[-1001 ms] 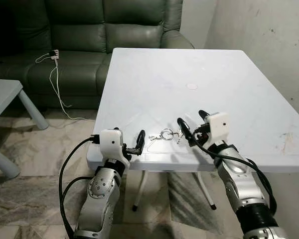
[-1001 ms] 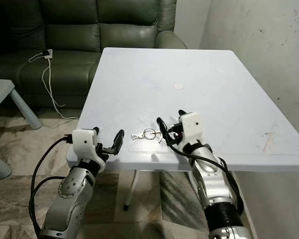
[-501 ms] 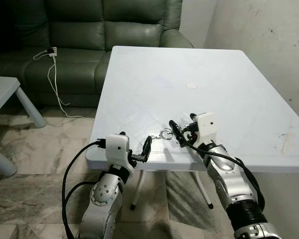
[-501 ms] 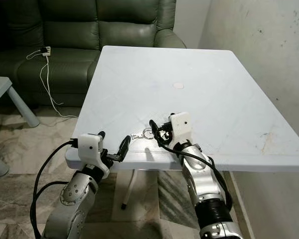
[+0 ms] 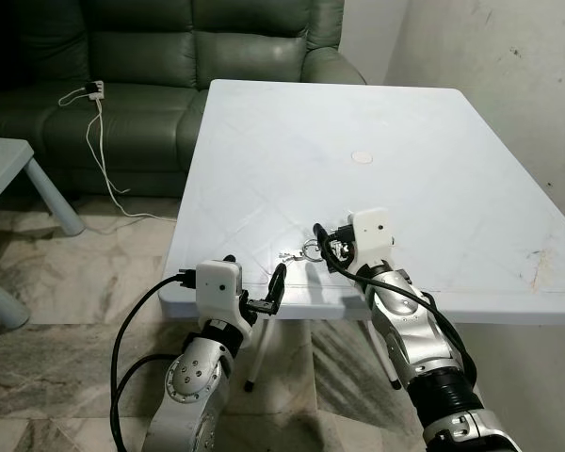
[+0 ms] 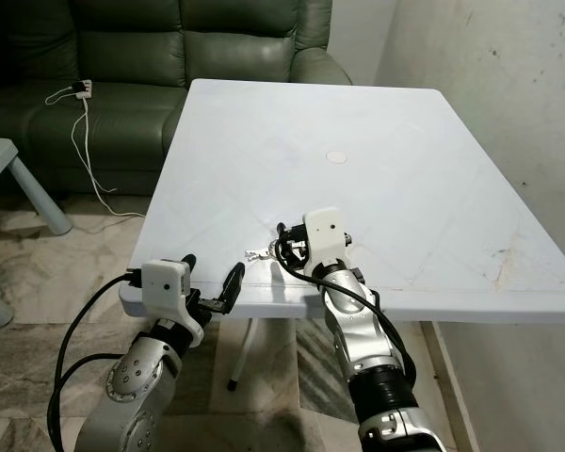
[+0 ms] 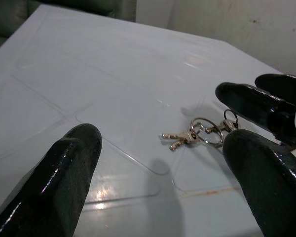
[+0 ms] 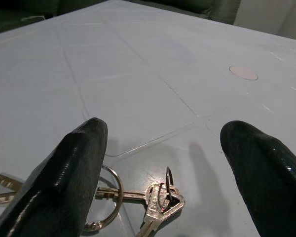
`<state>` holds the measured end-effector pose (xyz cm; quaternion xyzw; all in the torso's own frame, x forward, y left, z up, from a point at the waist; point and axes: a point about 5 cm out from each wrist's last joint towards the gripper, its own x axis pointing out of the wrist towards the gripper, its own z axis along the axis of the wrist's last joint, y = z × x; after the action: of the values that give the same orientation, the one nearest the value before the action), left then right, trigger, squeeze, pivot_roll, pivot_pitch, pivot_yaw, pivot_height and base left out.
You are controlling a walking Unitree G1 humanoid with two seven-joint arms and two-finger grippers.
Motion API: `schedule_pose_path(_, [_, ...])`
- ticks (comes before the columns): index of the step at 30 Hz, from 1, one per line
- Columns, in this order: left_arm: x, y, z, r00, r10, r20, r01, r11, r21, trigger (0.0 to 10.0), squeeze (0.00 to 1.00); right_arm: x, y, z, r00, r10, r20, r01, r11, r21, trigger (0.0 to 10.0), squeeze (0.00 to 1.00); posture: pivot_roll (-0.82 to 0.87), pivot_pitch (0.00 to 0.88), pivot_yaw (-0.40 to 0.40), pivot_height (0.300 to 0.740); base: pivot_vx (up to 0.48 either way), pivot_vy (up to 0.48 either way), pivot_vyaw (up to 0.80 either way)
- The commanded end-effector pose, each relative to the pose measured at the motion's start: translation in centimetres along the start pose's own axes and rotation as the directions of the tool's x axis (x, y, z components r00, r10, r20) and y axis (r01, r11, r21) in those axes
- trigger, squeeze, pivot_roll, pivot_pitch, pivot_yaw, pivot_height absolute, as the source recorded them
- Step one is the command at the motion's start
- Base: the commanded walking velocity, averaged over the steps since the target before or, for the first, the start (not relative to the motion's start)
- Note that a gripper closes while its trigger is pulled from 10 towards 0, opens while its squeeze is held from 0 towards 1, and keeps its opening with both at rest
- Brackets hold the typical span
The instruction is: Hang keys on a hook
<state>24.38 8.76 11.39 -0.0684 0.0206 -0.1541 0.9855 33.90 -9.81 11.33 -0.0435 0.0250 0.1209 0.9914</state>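
Small silver keys on metal rings (image 5: 303, 252) lie flat near white counter (image 5: 433, 151) front edge | right pincer (image 8: 163, 163) spread wide around them | left pincer (image 7: 163, 163) wide open, just off the edge

**Both arms forward, fingers spread**

The left arm rises from the lower left of the head view, elbow bent, its white wrist block at lower centre-left. The left gripper (image 5: 264, 294) points toward centre frame with its two black fingers (image 7: 69, 168) wide apart. The right arm comes up from the lower right, forearm angled up and leftward. The right gripper (image 5: 331, 247) sits near mid-frame, fingers (image 8: 74, 163) parted and tilted downward.
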Motion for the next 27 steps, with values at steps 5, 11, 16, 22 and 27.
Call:
schedule_pose_path(5, [-0.50, -0.77, 0.14, 1.000, -0.004, -0.006, 0.004, 1.000, -0.020, 10.0, 0.00, -0.01, -0.32, -0.40, 0.999, -0.037, -0.038, 0.036, 0.999, -0.020, 10.0, 0.00, 0.14, 0.134, -0.115, 0.740, 0.000, 0.000, 0.00])
schedule_pose_path(11, [-0.75, -0.91, 0.14, 1.000, 0.001, -0.014, -0.001, 1.000, -0.029, 10.0, 0.00, -0.25, -0.24, -0.87, 0.997, -0.042, -0.060, 0.040, 0.999, -0.032, 10.0, 0.00, 0.14, 0.145, -0.116, 0.740, 0.000, 0.000, 0.00])
schedule_pose_path(16, [-0.97, -0.99, 0.15, 1.000, 0.003, -0.020, -0.004, 0.999, -0.032, 10.0, 0.00, -0.35, -0.11, -1.07, 0.997, -0.035, -0.069, 0.034, 0.999, -0.019, 10.0, 0.00, 0.14, 0.155, -0.116, 0.740, 0.000, 0.000, 0.00])
schedule_pose_path(22, [-1.06, -1.00, 0.13, 1.000, 0.006, -0.025, -0.007, 0.999, -0.035, 10.0, 0.00, -0.01, -0.01, -0.63, 0.999, -0.020, -0.051, 0.019, 1.000, -0.018, 6.2, 0.00, 0.14, 0.161, -0.116, 0.740, 0.000, 0.000, 0.00])
schedule_pose_path(27, [-1.18, -0.97, 0.18, 0.999, 0.012, -0.029, -0.013, 0.999, -0.037, 10.0, 0.00, 0.31, -0.05, -0.36, 0.998, -0.018, -0.053, 0.018, 1.000, -0.009, 0.0, 0.00, 0.15, 0.166, -0.119, 0.740, 0.000, 0.000, 0.00])
